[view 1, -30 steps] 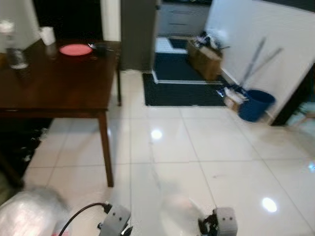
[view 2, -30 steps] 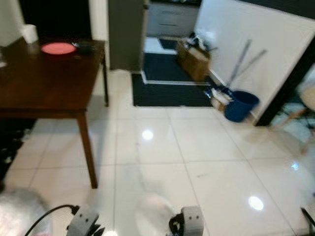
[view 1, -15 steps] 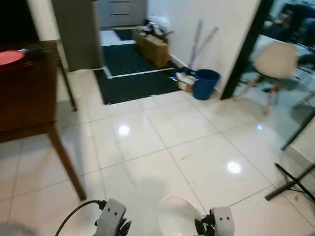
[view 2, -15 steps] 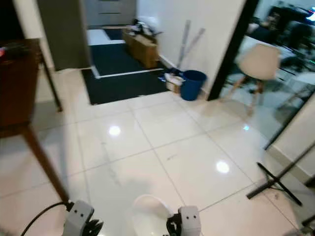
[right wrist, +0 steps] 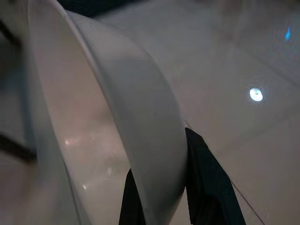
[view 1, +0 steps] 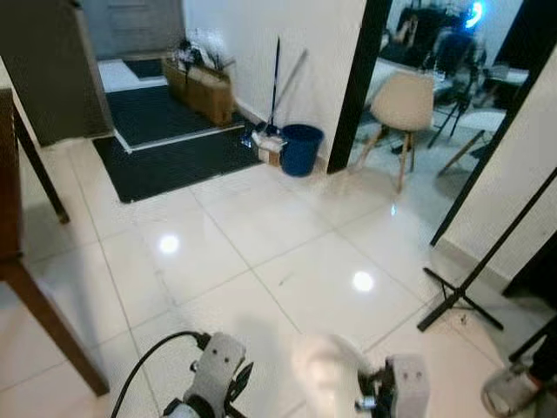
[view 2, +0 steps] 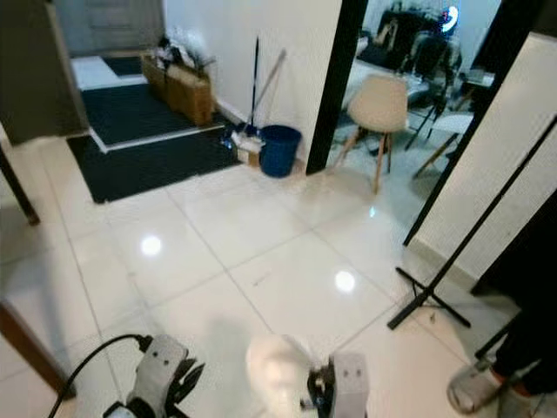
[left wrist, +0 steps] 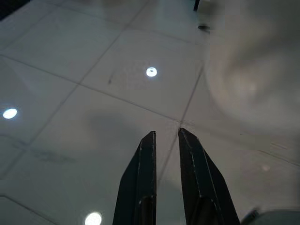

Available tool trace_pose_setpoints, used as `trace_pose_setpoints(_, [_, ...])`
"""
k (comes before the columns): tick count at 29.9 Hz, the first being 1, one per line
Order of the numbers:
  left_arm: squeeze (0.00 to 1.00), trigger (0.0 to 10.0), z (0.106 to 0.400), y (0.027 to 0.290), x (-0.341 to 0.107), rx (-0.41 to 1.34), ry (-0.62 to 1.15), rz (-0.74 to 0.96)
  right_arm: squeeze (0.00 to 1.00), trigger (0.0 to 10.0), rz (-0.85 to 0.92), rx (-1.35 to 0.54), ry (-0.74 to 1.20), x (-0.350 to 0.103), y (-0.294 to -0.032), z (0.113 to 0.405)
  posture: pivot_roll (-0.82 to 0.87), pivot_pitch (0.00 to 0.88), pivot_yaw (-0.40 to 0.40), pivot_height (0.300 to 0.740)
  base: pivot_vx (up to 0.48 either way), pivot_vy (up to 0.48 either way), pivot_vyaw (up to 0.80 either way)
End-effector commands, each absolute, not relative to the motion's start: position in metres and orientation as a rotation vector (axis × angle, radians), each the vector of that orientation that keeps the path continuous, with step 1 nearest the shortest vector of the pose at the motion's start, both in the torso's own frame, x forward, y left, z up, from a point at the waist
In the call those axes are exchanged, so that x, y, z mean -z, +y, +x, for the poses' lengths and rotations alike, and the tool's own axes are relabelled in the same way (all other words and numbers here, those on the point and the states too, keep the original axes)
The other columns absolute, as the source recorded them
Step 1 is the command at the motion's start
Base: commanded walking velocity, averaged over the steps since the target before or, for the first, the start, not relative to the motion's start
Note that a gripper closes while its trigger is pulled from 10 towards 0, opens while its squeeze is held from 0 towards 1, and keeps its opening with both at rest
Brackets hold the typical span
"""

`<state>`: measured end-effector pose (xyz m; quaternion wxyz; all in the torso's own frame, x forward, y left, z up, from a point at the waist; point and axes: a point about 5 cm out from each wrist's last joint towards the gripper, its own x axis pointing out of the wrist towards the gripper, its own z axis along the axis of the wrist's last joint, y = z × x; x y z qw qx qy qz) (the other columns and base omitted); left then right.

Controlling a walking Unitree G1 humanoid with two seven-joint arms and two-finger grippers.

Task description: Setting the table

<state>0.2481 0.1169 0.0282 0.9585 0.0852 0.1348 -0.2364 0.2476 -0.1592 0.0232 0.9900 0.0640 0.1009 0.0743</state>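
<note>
at our far left a dark table leg (view 1: 39, 326) and edge are at the border of the head view, well apart from both pincers and off to the left of the left pincer (left wrist: 165, 140). that pincer hangs low over the pale tiled floor (view 1: 261, 252), its two fingers drawn narrow with a thin gap and nothing between them. just to its right, we carry a white bowl (right wrist: 108, 126) in the right pincer (right wrist: 173, 187), whose fingers pinch the bowl's rim, one inside and one outside the wall, so the bowl stands on edge. ahead of the pincers lie a black mat (view 1: 165, 157), a blue bin (view 1: 301, 148) with a mop leaning beside it, then a pale chair (view 1: 405, 104) through a doorway, and a black stand (view 1: 474, 279) to the right of the right pincer. we judge this to be the carrying step: bowl in hand, walking. the table is barely in sight, so the next move calls for turning left toward it, closing in, and keeping the grip firm until we can lower the bowl flat.
</note>
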Motion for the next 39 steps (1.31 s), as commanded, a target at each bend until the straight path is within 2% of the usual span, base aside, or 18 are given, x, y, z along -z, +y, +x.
trace_pose_setpoints(1, [0.0, 10.0, 0.2483, 0.1147, -0.0267, 0.479, 0.282, 0.172, 0.0, 10.0, 0.135, -0.156, 0.237, -0.0166, -0.1587, 0.2413, 0.02, 0.058, 0.039, 0.74, 0.48, 0.0, 0.0])
trace_pose_setpoints(39, [0.0, 10.0, 0.2489, 0.1132, -0.0219, 0.477, 0.293, 0.155, 0.0, 10.0, 0.119, -0.158, 0.234, -0.0182, -0.1613, 0.2382, 0.01, 0.055, 0.046, 0.74, 0.48, 0.0, 0.0])
